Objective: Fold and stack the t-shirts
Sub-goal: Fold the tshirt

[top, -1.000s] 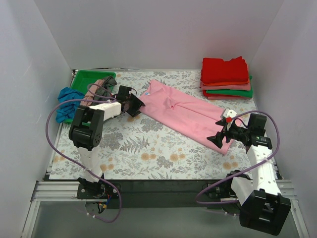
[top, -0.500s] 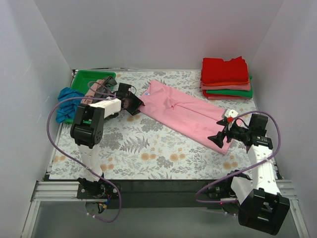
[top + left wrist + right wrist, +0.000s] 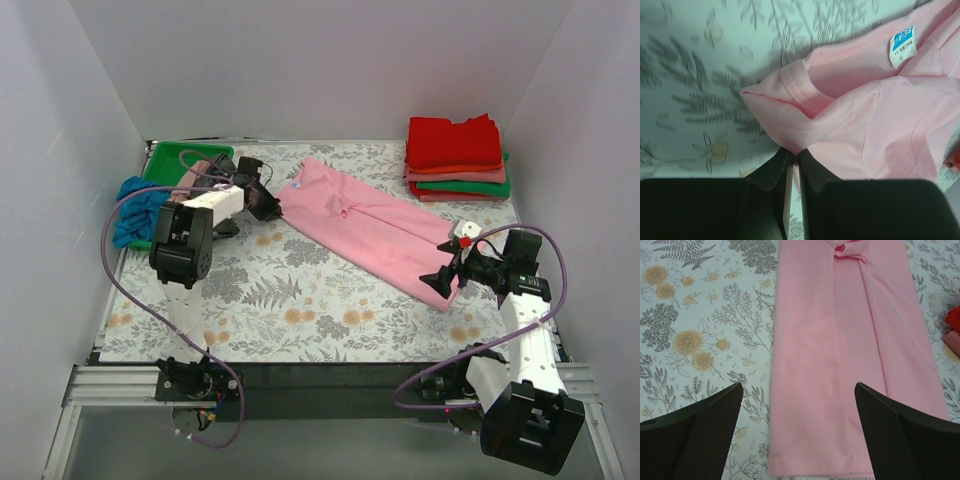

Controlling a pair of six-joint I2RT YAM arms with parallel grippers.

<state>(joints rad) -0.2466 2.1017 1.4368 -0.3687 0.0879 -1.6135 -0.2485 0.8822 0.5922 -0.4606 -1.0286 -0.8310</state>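
Note:
The light pink t-shirt, folded into a long strip, lies diagonally across the table. My left gripper is shut on its neck-end corner; in the left wrist view the pinched fold sits at the fingertips, beside the blue neck label. My right gripper is open over the hem end; in the right wrist view the strip lies between and beyond the spread fingers. A stack of folded shirts, red on top, sits at the back right.
A green plastic tray at the back left holds salmon and grey shirts. A blue shirt lies crumpled beside it at the table's left edge. White walls enclose the table.
My left gripper has moved slightly back onto the shirt's neck-end corner and closed on it. The right gripper has barely moved.

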